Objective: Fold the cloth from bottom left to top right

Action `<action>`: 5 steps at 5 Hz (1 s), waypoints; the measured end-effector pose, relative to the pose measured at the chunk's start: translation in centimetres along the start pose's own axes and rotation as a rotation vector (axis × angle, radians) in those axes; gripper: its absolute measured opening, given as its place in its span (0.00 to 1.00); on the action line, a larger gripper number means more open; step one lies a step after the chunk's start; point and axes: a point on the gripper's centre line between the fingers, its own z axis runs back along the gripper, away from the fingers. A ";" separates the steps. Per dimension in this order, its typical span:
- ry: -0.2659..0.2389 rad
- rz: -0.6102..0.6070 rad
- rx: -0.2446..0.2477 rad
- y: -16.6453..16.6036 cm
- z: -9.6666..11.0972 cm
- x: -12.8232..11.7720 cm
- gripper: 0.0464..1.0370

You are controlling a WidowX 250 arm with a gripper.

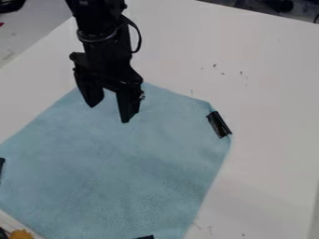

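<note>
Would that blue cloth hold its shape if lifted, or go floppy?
The cloth would probably droop: it lies flat, with faint wrinkles. Looking so thin, it's likely light for its size. The black piece at its right-hand corner might stiffen that bit slightly.

White table (268,93) under it all, running off R side of view. Few dark specks (215,65) on it, upper R of ctr. Small blk clip (218,124) R of ctr, lying at a slant. Blk piece (1,169) at L edge, cut off by view; another dark bit (145,237) at btm edge, nr ctr, mostly cut off. Btm L corner: orange-yellow thing (20,234) w/ a dark object (3,233) just beside it. Top L corner: dark round-edged item (11,4), red spot (1,24) below. Top R, past table edge: dark clutter (274,5), can't ID.
</note>
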 end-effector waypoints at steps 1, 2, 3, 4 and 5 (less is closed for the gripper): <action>0.021 -0.003 -0.006 0.0 -0.6 -0.4 0.96; -0.008 0.092 -0.007 2.2 -1.7 -3.1 0.96; -0.042 0.126 0.005 4.9 -2.3 -5.1 0.96; -0.050 0.184 0.058 8.8 -2.7 -8.1 0.96; -0.040 0.200 0.077 10.9 -4.1 -9.8 0.96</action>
